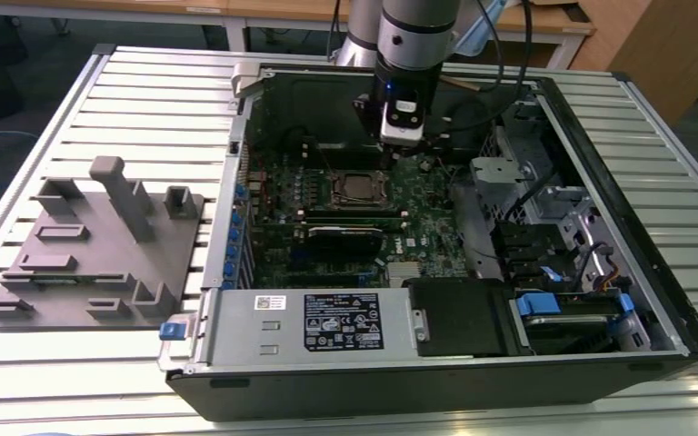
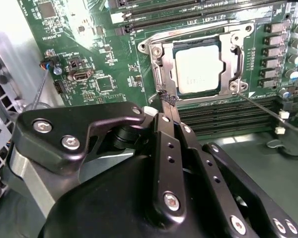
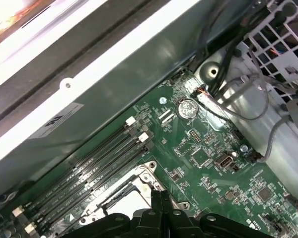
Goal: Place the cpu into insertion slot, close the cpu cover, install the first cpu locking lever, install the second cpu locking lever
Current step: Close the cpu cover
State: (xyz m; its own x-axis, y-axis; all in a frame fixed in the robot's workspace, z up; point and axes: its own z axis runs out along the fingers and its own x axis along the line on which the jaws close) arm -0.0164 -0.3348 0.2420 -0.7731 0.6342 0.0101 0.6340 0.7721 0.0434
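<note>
Over the green motherboard point(image 2: 104, 49), the black two-finger tool point(image 2: 168, 99) is clenched shut, with its tip set at a corner of the socket frame. Nothing is seen pinched in it. Small grey-silver square cpu point(image 2: 198, 69) is seated in the black-framed insertion slot point(image 2: 198, 43). Brownish-silver windowed cpu cover point(image 2: 158, 62) appears lowered around it. Thin wire locking lever point(image 2: 265, 111) is seen slanting away from the socket and is judged unlatched. Both lever steps are judged open.
</note>
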